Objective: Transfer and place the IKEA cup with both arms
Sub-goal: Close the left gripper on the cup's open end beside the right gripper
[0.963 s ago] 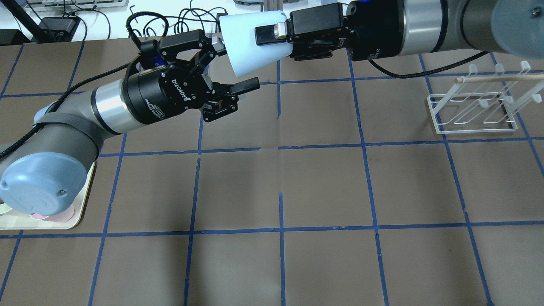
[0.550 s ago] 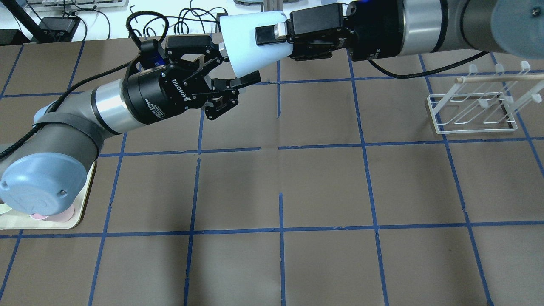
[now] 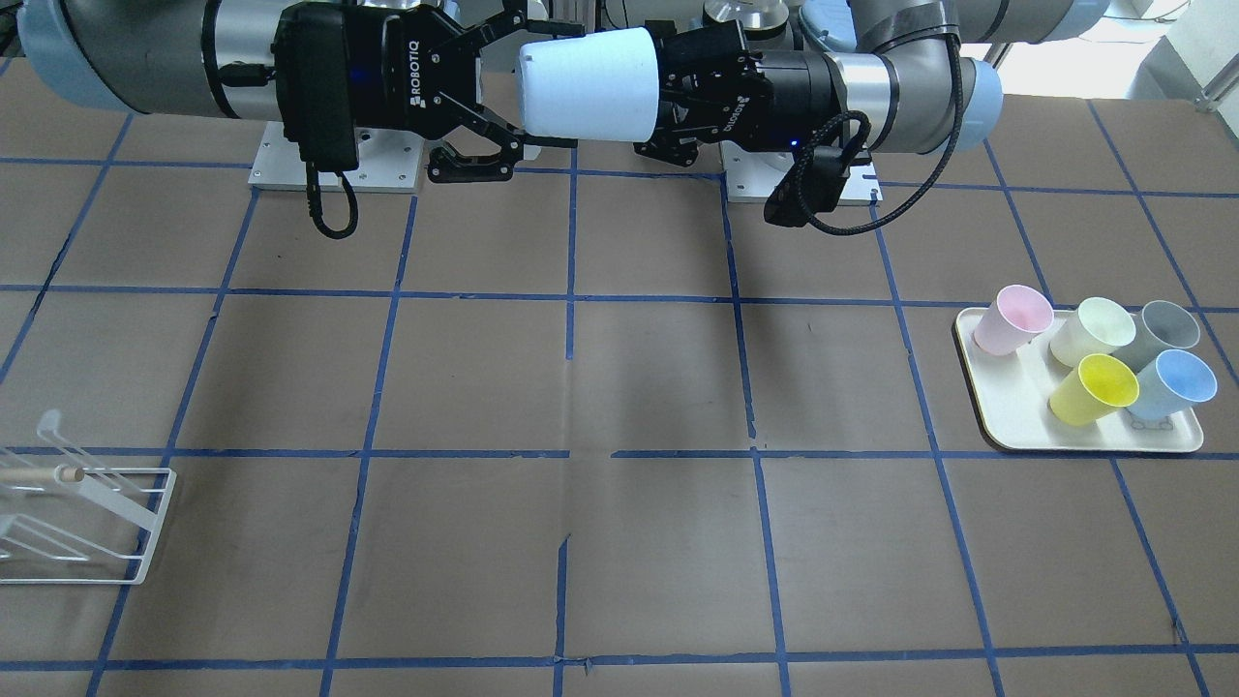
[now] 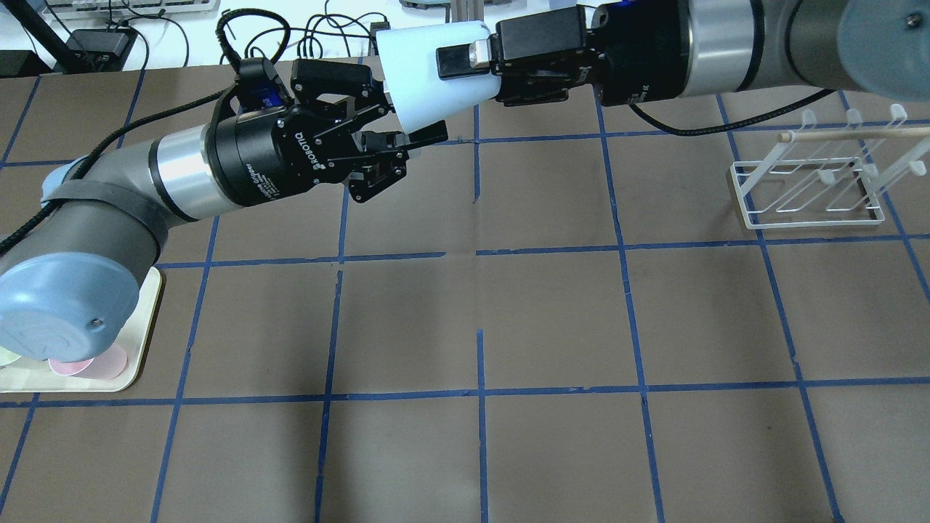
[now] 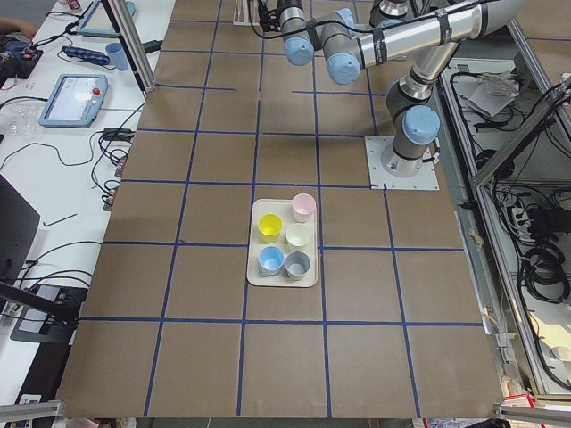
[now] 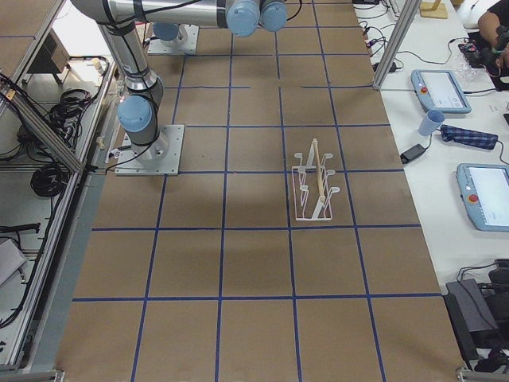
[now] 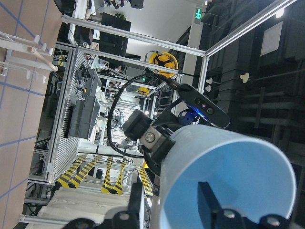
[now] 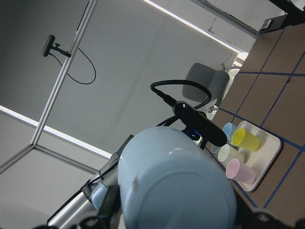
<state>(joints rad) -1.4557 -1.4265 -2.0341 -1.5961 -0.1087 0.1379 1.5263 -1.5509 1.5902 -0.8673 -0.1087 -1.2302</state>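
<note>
Over a blue-taped table [image 4: 552,319], upper centre overhead, the IKEA cup [image 4: 421,80] is clamped at its narrow end by the right gripper [image 4: 465,65]. The left gripper [image 4: 410,112] is spread astride the rim. Light, slick plastic is presumed, so the rim is best pinched gently.

Wide gap between rack [image 4: 808,190] and tray [image 3: 1016,428]

Your left gripper [image 4: 412,112] has moved in on the cup's mouth.
Over the last second you held it almost still at the open rim of the IKEA cup [image 4: 429,69], and its jaws have narrowed. One finger [image 7: 208,200] now sits inside the mouth and the other outside the wall, with a gap left around the rim.
</note>
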